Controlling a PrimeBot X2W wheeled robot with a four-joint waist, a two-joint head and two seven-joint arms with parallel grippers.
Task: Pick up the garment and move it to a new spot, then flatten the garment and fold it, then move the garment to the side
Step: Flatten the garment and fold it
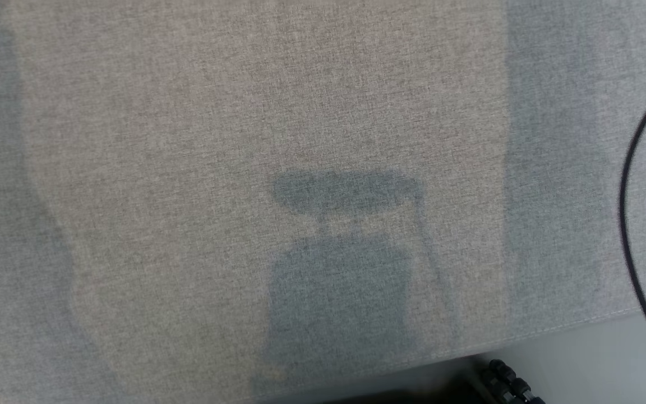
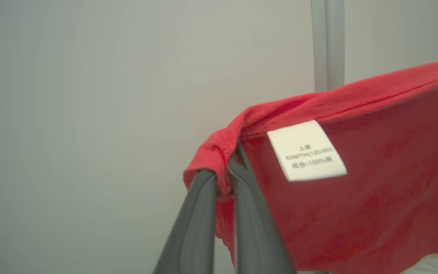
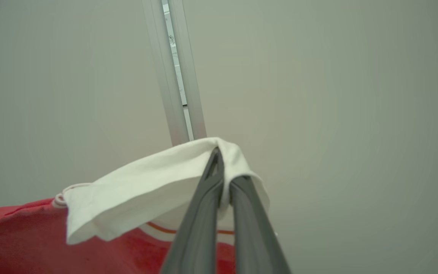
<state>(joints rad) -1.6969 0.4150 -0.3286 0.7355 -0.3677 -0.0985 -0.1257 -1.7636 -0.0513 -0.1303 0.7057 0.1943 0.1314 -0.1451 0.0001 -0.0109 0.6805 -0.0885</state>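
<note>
The garment (image 2: 375, 198) is bright red with darker red stitching along its hem. It carries a white label (image 2: 306, 150) printed in small grey characters. In the right wrist view it shows a white fold above the red cloth, and a thin orange stripe (image 3: 162, 228) on a white band. The 2 fingers of the left hand (image 2: 222, 167) and of the right hand (image 3: 224, 171) are matt dark grey. The counter (image 1: 188, 140) has a heathered grey-beige weave crossed by bluish-grey shadows. A black cable (image 1: 623, 202) curves near its right edge. The floor (image 1: 598, 359) is pale grey, the wall (image 2: 89, 114) plain pale grey, and the post (image 2: 327, 42) silver-grey.
</note>
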